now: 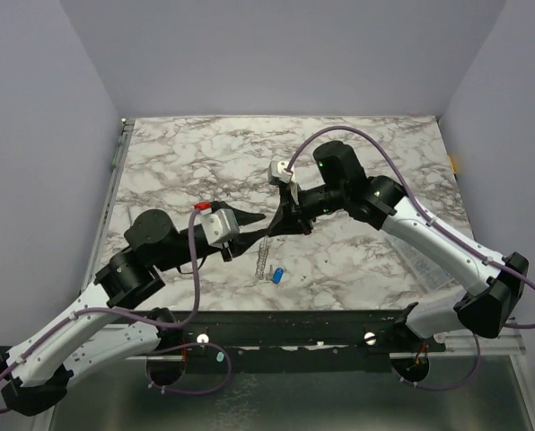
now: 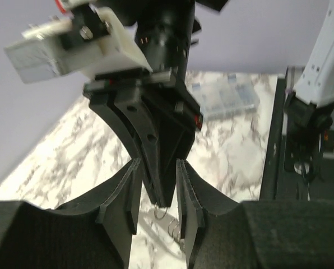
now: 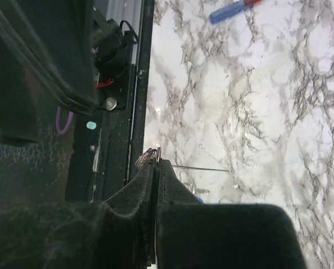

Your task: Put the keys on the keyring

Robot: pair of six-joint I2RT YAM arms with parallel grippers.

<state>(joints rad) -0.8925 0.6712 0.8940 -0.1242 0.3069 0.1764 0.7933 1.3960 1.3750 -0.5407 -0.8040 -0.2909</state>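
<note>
Standing parted, the left fingers flank the keyring, which sits just ahead between them, pinched by the closed right fingers; its chain trails toward the blue-headed key lying on the tabletop

Keyring mostly hidden inside right tool

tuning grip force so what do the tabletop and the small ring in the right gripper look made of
The white grey-veined tabletop looks like marble or a marble-print laminate, smooth with a soft sheen; the veining alone cannot settle which. The thin silvery wire ring looks like bare metal, probably steel: it glints brightly.
</note>
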